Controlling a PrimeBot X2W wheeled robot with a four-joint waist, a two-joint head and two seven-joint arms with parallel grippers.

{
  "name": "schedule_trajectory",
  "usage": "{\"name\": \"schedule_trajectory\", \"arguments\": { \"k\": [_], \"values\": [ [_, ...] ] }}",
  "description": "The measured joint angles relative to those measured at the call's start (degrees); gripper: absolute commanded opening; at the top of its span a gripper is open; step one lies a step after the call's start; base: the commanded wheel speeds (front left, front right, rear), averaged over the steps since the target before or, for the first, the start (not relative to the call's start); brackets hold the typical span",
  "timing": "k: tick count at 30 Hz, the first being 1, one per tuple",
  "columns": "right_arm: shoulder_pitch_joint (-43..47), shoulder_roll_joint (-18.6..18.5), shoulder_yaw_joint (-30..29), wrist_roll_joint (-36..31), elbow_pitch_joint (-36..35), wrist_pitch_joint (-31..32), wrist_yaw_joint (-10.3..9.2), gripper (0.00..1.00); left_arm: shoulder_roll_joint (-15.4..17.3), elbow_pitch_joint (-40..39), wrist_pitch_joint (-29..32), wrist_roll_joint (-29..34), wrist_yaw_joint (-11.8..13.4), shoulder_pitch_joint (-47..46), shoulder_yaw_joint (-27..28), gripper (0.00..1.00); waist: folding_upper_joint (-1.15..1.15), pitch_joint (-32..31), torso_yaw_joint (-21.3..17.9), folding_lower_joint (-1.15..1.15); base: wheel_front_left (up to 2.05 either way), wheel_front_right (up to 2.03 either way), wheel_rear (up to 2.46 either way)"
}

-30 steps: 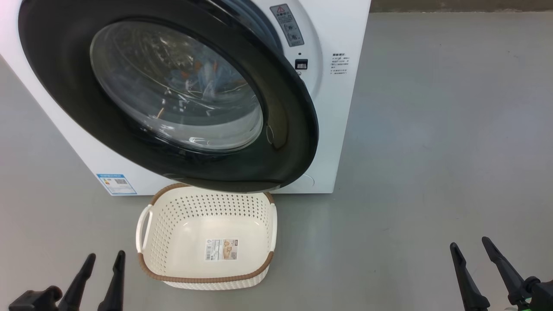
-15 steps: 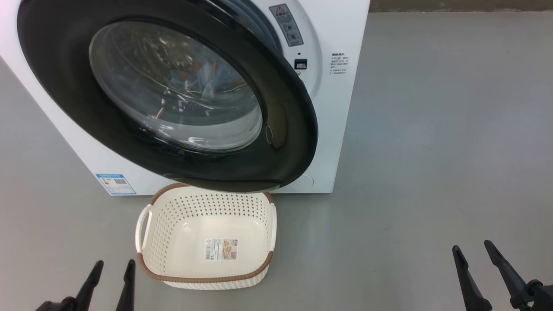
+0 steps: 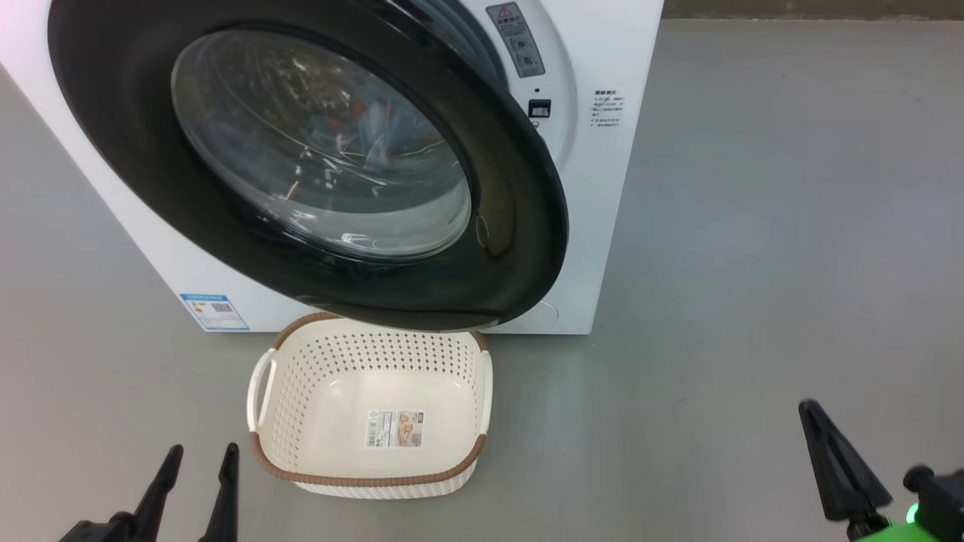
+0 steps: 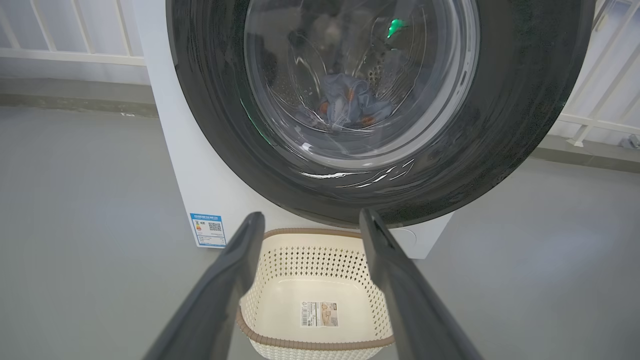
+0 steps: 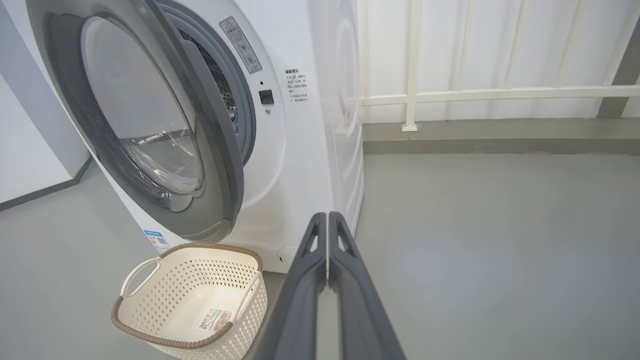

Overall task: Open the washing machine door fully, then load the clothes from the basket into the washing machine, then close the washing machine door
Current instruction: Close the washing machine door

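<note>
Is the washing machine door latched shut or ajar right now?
Ajar. In the right wrist view the washing machine door stands angled off the washing machine, drum showing through the gap.

We see bright, even light, white glare streaks on the washing machine door (image 3: 316, 150), faint shadows on the floor (image 3: 753, 226), and bowed wrist-view edges.

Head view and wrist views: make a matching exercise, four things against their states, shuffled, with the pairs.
Things:
1. basket
2. clothes
3. washing machine door
4. right gripper

States:
a. ajar, not latched
b. fingers pressed together, holding nothing
c. empty, on the floor
d. inside the washing machine, seen through the glass

Pairs: 1-c, 2-d, 3-a, 4-b
</note>
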Motion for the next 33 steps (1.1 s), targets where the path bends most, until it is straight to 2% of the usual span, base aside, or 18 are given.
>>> {"name": "schedule_trajectory", "arguments": {
  "k": [17,33],
  "values": [
    [-22.3,-1.2,10.5,1.6,-2.4,0.0,0.00,0.00,-1.7,-1.6,0.0,0.3,0.0,-2.9,-0.6,1.00,0.00,2.6,3.6,0.00,0.00,0.00,0.00],
    [-33.8,-1.7,20.3,2.6,7.3,0.0,0.00,0.00,-3.3,-1.9,-0.2,0.1,0.0,-6.9,-1.3,1.00,0.00,7.4,7.2,0.00,0.00,0.00,0.00]
  ]
}}
